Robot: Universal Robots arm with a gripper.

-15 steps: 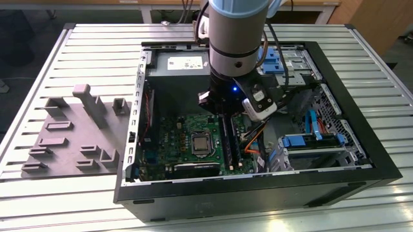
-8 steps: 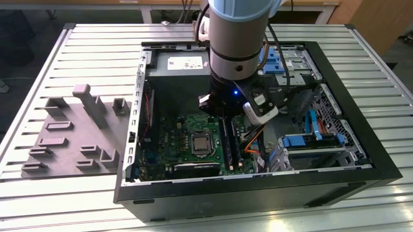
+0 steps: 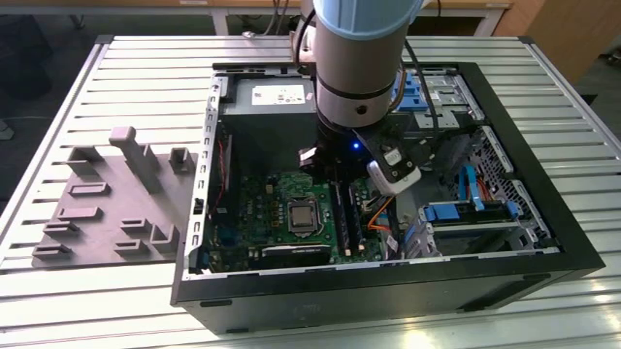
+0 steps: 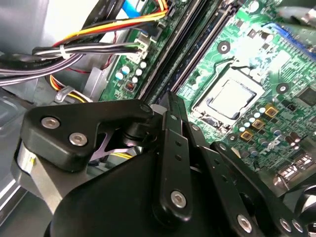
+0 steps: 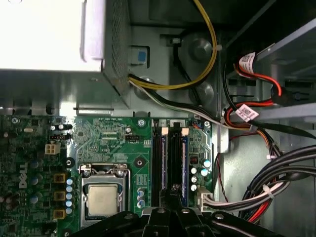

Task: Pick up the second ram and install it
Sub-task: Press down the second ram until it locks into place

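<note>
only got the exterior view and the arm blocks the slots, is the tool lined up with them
Observer: Yes. In the first wrist view the tool sits over the long black memory slots, at the end away from their white latches.
Operator: any cables in the way
Observer: No. A black and white cable bundle runs to a white connector beside the slots, apart from the tool.
Operator: can you see the second ram
Observer: I cannot tell the second ram from the slots in either wrist view. In the second wrist view the tool's dark links cover the near end of the slots.
</note>
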